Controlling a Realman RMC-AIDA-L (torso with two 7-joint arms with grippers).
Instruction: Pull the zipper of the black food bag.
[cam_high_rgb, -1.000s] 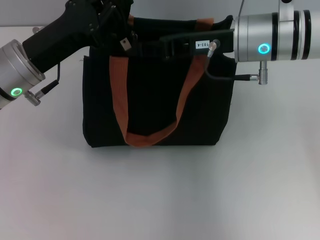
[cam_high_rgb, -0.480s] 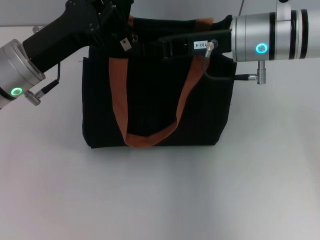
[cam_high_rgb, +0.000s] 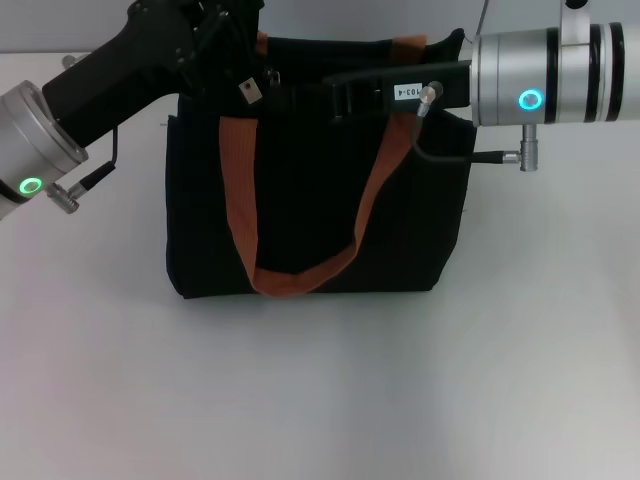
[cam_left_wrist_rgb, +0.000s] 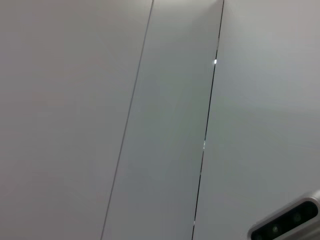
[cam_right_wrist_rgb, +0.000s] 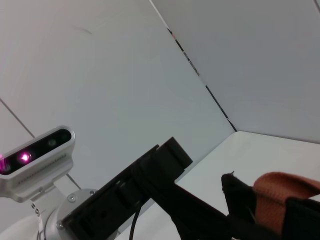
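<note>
A: While the black food bag (cam_high_rgb: 315, 190) stands upright on the white table (cam_high_rgb: 330, 390), where are the arms?

B: Both reach over its top edge. The left gripper (cam_high_rgb: 232, 55) is at the bag's left top corner, the right gripper (cam_high_rgb: 335, 97) lies along the top near the middle.

A: Holding anything?

B: The left gripper seems to hold the bag; I cannot tell for the right gripper. A small silver tab, seemingly the zipper (cam_high_rgb: 272, 77), shows between them. One orange-brown handle (cam_high_rgb: 300, 215) hangs down the front.

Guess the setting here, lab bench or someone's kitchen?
Likely a lab or test bench, not a kitchen: a bare white table, plain white panelled walls, and only the black food bag staged between the two robot arms.
</note>
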